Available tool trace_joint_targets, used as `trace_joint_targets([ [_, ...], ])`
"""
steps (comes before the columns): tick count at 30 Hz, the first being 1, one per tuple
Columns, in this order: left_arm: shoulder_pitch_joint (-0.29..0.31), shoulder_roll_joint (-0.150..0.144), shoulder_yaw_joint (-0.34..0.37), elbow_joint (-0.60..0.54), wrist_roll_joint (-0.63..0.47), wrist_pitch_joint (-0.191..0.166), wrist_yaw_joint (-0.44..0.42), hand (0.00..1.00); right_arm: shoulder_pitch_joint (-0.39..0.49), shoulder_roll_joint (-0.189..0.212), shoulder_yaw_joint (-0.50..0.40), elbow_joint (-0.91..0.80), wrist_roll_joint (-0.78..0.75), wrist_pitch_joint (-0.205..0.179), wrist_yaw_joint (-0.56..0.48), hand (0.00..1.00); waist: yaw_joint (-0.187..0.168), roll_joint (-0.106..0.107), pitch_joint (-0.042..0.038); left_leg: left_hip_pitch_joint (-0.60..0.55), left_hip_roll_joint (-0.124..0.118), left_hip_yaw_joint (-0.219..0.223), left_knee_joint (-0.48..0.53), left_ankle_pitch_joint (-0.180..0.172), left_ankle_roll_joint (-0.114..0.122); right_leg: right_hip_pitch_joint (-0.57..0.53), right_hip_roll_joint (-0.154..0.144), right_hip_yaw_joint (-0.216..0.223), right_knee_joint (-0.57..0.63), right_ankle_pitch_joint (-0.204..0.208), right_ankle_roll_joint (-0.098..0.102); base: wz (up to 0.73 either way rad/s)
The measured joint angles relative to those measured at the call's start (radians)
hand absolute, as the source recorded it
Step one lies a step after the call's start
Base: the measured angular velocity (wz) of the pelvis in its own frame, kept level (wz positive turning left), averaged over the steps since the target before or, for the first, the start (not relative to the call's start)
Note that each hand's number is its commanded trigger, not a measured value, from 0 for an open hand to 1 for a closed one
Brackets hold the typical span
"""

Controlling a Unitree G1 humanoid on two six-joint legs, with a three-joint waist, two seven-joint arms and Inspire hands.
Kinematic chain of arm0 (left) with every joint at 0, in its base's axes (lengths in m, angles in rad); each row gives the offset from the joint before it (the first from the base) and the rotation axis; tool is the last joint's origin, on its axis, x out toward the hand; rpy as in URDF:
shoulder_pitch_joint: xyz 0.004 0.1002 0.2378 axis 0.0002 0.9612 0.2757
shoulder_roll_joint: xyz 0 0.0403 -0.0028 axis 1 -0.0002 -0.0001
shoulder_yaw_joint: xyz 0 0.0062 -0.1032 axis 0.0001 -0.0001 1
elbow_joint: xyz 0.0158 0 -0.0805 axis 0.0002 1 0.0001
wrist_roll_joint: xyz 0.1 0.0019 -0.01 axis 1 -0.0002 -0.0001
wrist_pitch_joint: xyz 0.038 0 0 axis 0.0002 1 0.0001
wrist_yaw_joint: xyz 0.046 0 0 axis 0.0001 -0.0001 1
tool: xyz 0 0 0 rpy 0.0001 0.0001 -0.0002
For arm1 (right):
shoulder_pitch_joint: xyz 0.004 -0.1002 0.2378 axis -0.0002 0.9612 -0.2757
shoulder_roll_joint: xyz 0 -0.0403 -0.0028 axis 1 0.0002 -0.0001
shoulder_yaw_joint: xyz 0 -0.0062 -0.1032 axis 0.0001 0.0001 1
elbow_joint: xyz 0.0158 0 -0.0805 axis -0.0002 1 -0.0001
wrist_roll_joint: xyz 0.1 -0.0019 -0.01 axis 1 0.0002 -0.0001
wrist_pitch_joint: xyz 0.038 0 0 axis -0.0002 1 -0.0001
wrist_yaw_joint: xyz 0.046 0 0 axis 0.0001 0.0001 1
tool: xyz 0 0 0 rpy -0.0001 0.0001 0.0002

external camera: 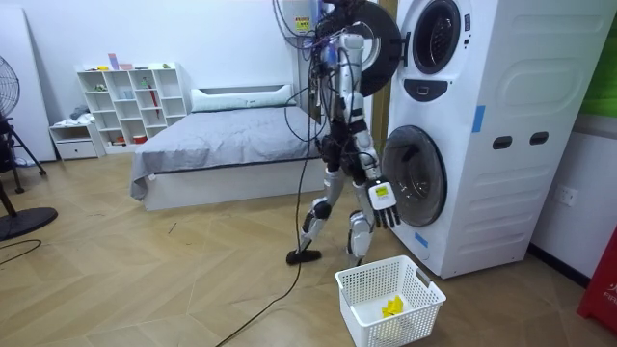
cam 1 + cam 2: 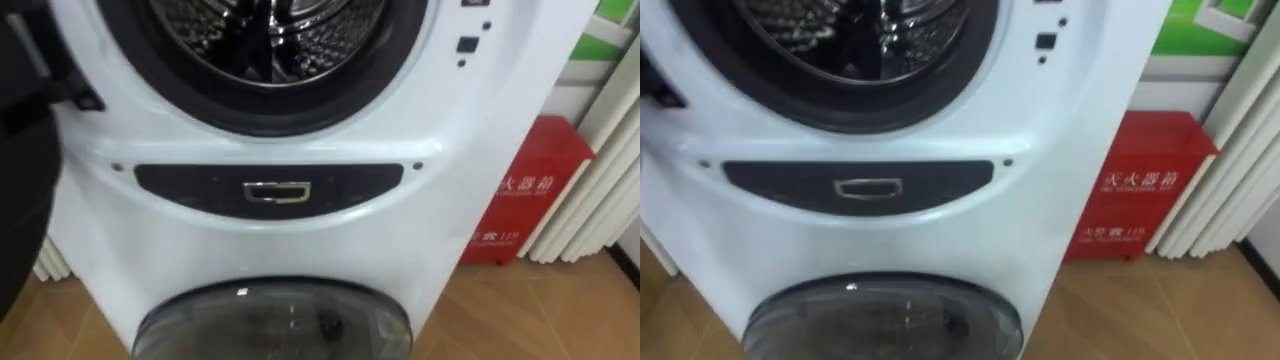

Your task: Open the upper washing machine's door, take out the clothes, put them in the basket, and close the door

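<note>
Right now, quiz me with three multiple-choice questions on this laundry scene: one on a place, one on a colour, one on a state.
1. Where is the white plastic lattice basket? A on the wooden floor before the white stacked washing machine; B on top of that machine; C lifted off the ground.
2. What colour is the metal box right of the machine? A blue; B black; C red.
3. The machine's upper round door is: A shut; B open; C missing.
Answers: 1 A, it rests on the floor; 2 C, the box is plainly red; 3 B, the steel drum lies exposed.
</note>
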Motion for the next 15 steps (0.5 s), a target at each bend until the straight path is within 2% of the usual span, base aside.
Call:
trace_joint_targets([
  [1, 0.022, 0.001, -0.001, 0.01, -0.001, 0.0, 0.0, 0.0, 0.003, 0.0, 0.001, -0.001, 0.0, 0.0, 0.001, 0.0, 0.004, -0.005, -0.0031, -0.01, -0.021, 0.006, -0.004, 0.011, 0.02, 0.001, -0.011, 0.014, -0.032, 0.036, 0.008, -0.33],
  [2, 0.033, 0.001, -0.001, 0.014, -0.002, 0.0, 0.0, 0.0, 0.005, 0.0, 0.002, -0.002, 0.001, -0.001, 0.002, 0.0, 0.006, -0.006, -0.0037, -0.015, -0.032, 0.008, -0.005, 0.017, 0.03, 0.002, -0.016, 0.016, -0.049, 0.056, 0.011, -0.17],
  [4, 0.05, 0.006, -0.001, 0.054, -0.006, -0.001, 0.0, 0.0, 0.015, -0.001, 0.003, 0.001, 0.021, 0.0, 0.001, 0.0, 0.004, -0.025, -0.0054, -0.036, -0.076, 0.014, -0.004, 0.041, 0.069, 0.003, -0.045, 0.039, -0.095, 0.121, 0.026, -0.05],
  [5, 0.053, 0.006, -0.001, 0.067, -0.008, 0.0, 0.0, 0.0, 0.022, -0.001, 0.003, 0.001, 0.032, 0.0, 0.001, 0.0, 0.004, -0.026, -0.004, -0.039, -0.086, 0.015, 0.0, 0.044, 0.074, 0.005, -0.053, 0.042, -0.104, 0.136, 0.03, 0.04],
  [6, 0.074, 0.01, -0.001, 0.071, -0.023, 0.0, 0.0, 0.0, 0.032, 0.001, 0.003, 0.002, 0.054, 0.0, 0.002, 0.0, -0.008, -0.026, -0.0013, -0.05, -0.104, 0.016, 0.006, 0.053, 0.088, 0.007, -0.068, 0.059, -0.12, 0.162, 0.048, 0.08],
  [7, 0.091, 0.01, 0.003, 0.076, -0.025, 0.0, 0.002, 0.0, 0.037, 0.001, -0.002, 0.008, 0.059, 0.0, 0.002, 0.0, -0.021, -0.024, 0.0013, -0.058, -0.113, 0.022, 0.006, 0.061, 0.102, 0.007, -0.084, 0.087, -0.114, 0.178, 0.078, 0.16],
  [8, 0.092, 0.007, 0.007, 0.088, -0.027, 0.001, 0.002, 0.0, 0.043, 0.0, -0.01, 0.014, 0.065, 0.001, 0.002, 0.0, -0.022, -0.024, 0.0039, -0.06, -0.108, 0.029, 0.006, 0.061, 0.111, 0.007, -0.093, 0.101, -0.082, 0.157, 0.089, 0.41],
  [9, 0.091, 0.006, 0.017, 0.093, -0.039, 0.001, 0.003, 0.0, 0.06, 0.001, -0.019, 0.025, 0.087, 0.004, 0.001, 0.0, -0.037, -0.018, 0.0015, -0.062, -0.093, 0.056, 0.003, 0.074, 0.101, 0.019, -0.108, 0.109, 0.013, 0.076, 0.098, 0.6],
  [10, 0.087, 0.007, 0.028, 0.087, -0.044, -0.001, 0.005, 0.0, 0.075, 0.0, -0.021, 0.026, 0.093, 0.011, 0.0, 0.0, -0.039, -0.018, 0.0021, -0.062, -0.079, 0.1, -0.01, 0.09, 0.087, 0.04, -0.121, 0.114, 0.1, -0.008, 0.092, 0.6],
  [11, 0.087, 0.007, 0.034, 0.086, -0.044, -0.005, 0.005, 0.0, 0.08, 0.0, -0.022, 0.026, 0.093, 0.012, 0.0, 0.0, -0.037, -0.019, 0.0016, -0.059, -0.075, 0.121, -0.021, 0.097, 0.081, 0.051, -0.13, 0.121, 0.134, -0.042, 0.096, 0.4],
  [12, 0.088, 0.007, 0.048, 0.086, -0.045, -0.012, 0.005, 0.0, 0.085, 0.0, -0.024, 0.027, 0.095, 0.012, -0.002, 0.0, -0.035, -0.024, 0.002, -0.05, -0.077, 0.155, -0.045, 0.114, 0.071, 0.085, -0.139, 0.123, 0.162, -0.092, 0.106, 0.08],
  [13, 0.088, 0.008, 0.064, 0.086, -0.062, -0.013, 0.006, 0.0, 0.084, 0.0, -0.018, 0.027, 0.103, 0.011, -0.003, 0.0, -0.028, -0.041, -0.0007, -0.044, -0.087, 0.175, -0.053, 0.125, 0.061, 0.107, -0.145, 0.123, 0.133, -0.113, 0.118, -0.08],
  [14, 0.088, 0.009, 0.07, 0.087, -0.067, -0.013, 0.007, 0.0, 0.084, 0.0, -0.013, 0.027, 0.104, 0.011, -0.003, 0.0, -0.019, -0.043, -0.0008, -0.041, -0.092, 0.177, -0.054, 0.129, 0.055, 0.115, -0.142, 0.121, 0.102, -0.115, 0.119, -0.4],
  [15, 0.089, 0.006, 0.085, 0.09, -0.07, -0.013, 0.007, 0.0, 0.081, -0.002, 0.0, 0.029, 0.101, 0.011, -0.004, 0.0, 0.0, -0.04, -0.0001, -0.04, -0.097, 0.178, -0.058, 0.128, 0.049, 0.132, -0.126, 0.131, 0.035, -0.109, 0.108, -0.47],
])
